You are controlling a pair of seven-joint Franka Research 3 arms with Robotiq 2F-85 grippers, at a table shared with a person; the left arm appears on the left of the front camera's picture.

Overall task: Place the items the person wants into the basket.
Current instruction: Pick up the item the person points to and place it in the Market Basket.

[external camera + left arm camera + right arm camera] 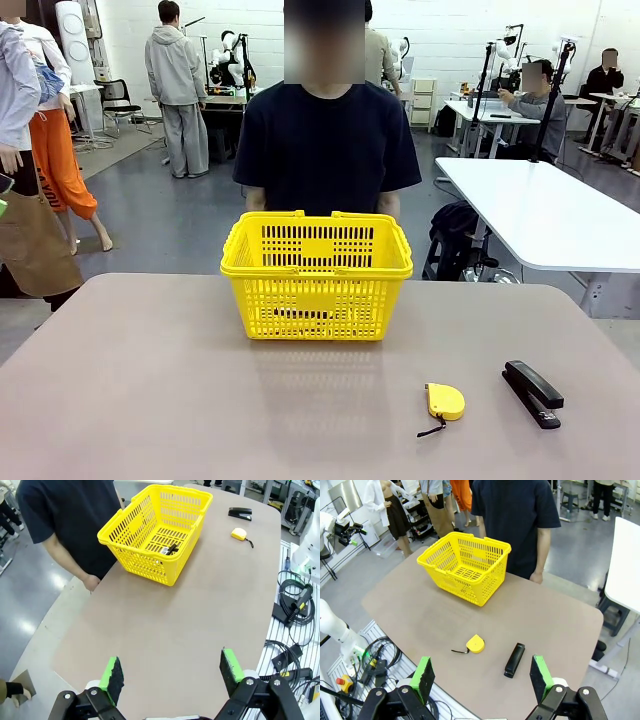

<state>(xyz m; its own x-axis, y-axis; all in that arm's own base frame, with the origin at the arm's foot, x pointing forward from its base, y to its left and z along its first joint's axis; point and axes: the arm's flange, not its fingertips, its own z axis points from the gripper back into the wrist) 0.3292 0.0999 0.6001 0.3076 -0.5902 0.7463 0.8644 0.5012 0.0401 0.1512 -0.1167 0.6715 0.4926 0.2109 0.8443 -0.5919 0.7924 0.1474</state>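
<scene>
A bright yellow plastic shopping basket (316, 275) with lattice sides stands at the far middle of the counter (150, 390), handles folded down on its rim; on its floor lie dark slim items (170, 548), seen through the open top from the left wrist, too small to tell apart, their long axis running roughly along the basket's length; the person (327, 140) in a dark navy T-shirt stands just behind the basket, hands (91, 583) low at the counter's far edge. On the robot's right side of the counter, well apart from the basket, lie a small yellow tape measure (444, 401) and, beside it, a black stapler (532, 393). The left gripper (172, 672) hangs high over the near counter, jaws wide and holding nothing; the right gripper (481, 677) likewise, jaws wide and bare. The basket lies ahead of both, across bare counter; the tape measure and stapler sit nearer the right arm. The stapler and tape measure lie loose on the counter.
</scene>
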